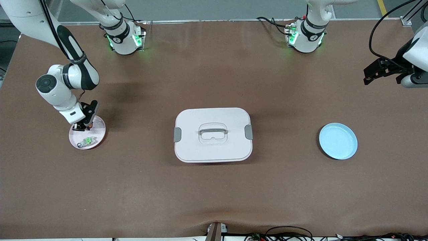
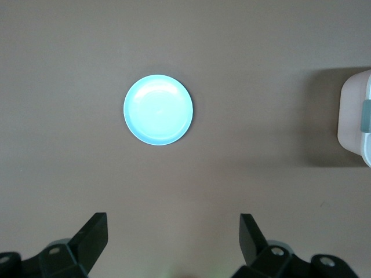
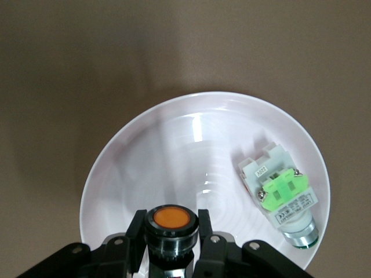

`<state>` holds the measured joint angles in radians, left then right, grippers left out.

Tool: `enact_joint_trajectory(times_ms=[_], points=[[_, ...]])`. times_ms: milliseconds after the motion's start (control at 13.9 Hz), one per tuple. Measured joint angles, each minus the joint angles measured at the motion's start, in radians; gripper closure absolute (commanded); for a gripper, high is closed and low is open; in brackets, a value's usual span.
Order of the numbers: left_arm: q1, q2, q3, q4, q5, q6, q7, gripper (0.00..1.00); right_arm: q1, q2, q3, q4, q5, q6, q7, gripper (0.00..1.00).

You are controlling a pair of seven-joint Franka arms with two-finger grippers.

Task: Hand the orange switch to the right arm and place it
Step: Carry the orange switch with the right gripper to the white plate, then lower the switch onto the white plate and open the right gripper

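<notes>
Right wrist view: the right gripper (image 3: 171, 240) has its jaws closed on the orange switch (image 3: 170, 227), which stands between them with its round orange cap facing the camera and its long axis running along the fingers, just above the inside of the pale pink plate (image 3: 145, 150). Beside the jaws, in the same plate, a green-and-grey switch (image 3: 281, 197) lies on its side. The plate is smooth and glossy, the counter (image 1: 214, 187) matte brown. The left gripper (image 2: 174, 237) waits with jaws wide apart over bare counter near the blue plate (image 2: 158, 109).
</notes>
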<state>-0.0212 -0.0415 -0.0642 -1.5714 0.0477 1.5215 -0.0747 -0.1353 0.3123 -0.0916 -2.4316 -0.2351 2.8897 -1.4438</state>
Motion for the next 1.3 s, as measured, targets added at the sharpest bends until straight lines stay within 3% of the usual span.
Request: enact_joint_trajectory(times_ms=[72, 144, 288, 360, 1296], points=[[0.0, 0.0, 0.0, -0.001, 0.0, 0.0, 0.0, 0.0, 0.0, 0.0, 0.0, 0.0, 0.0, 0.0, 0.0, 0.52], [0.0, 0.0, 0.0, -0.001, 0.0, 0.001, 0.0, 0.0, 0.0, 0.0, 0.0, 0.0, 0.0, 0.0, 0.0, 0.47], [0.0, 0.0, 0.0, -0.003, 0.0, 0.005, 0.0, 0.0, 0.0, 0.0, 0.0, -0.001, 0.0, 0.0, 0.0, 0.06], [0.0, 0.0, 0.0, -0.004, 0.0, 0.007, 0.0, 0.0, 0.0, 0.0, 0.0, -0.001, 0.0, 0.0, 0.0, 0.0], [0.0, 0.002, 0.0, -0.007, 0.0, 0.017, 0.0, 0.0, 0.0, -0.019, 0.002, 0.004, 0.0, 0.008, 0.069, 0.0]])
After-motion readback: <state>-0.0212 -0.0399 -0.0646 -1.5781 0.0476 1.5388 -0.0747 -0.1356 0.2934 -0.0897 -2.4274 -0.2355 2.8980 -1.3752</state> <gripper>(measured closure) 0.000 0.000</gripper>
